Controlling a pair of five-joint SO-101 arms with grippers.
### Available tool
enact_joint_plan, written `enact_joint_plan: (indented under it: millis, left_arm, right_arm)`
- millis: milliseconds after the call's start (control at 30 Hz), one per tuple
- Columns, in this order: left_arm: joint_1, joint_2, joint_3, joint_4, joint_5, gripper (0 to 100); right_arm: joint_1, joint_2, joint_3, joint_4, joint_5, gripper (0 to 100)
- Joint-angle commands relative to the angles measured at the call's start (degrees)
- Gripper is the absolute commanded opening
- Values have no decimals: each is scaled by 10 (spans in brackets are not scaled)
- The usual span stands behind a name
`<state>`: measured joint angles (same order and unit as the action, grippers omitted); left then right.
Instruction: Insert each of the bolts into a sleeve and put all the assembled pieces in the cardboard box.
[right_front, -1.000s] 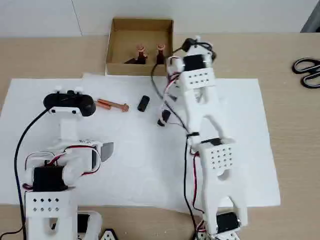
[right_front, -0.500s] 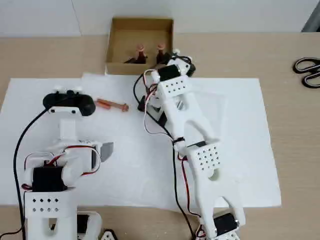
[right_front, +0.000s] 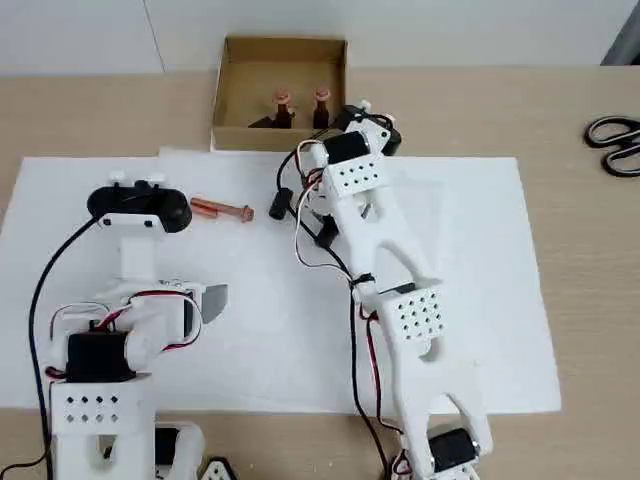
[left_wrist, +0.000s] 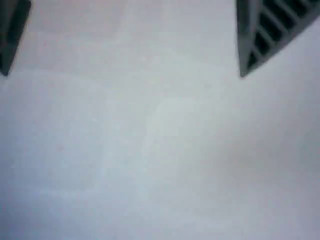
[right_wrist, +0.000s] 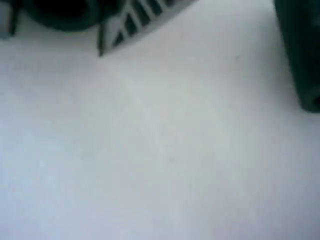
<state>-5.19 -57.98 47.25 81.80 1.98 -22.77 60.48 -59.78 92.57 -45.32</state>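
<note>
Right gripper (right_wrist: 205, 77) closed on a black sleeve over white paper (right_front: 480, 300). Another black sleeve (right_front: 279, 204) lies just beside it, ungripped; copper bolt (right_front: 222, 209) near, on the sleeve's far side. 2 assembled pieces (right_front: 282, 103) stand in the cardboard box (right_front: 230, 98). Left gripper (left_wrist: 124, 72) released, over bare paper.

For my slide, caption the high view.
Right arm by a black sleeve; copper bolt on paper; two assemblies in the cardboard box.
</note>
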Motion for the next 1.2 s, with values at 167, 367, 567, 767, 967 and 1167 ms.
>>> enact_joint_plan:
  millis: [167,367,567,767,967,1167]
  left_arm:
    - [-1,-7,-3,-9,-3,276]
    - [-1,-7,-3,-9,-3,276]
    - [-4,-7,-4,-9,-5,276]
    - [-4,-7,-10,-6,-5,276]
    - [-4,-7,-9,-6,-4,276]
    - [-5,-7,-9,-6,-4,276]
  right_arm:
    - [11,0,-74,33,4,3]
    - [7,-50,-90,38,91,3]
    - [12,-117,-51,38,218,3]
    - [12,-185,-31,40,324,4]
    - [28,-215,25,36,360,4]
    - [35,-161,68,36,424,7]
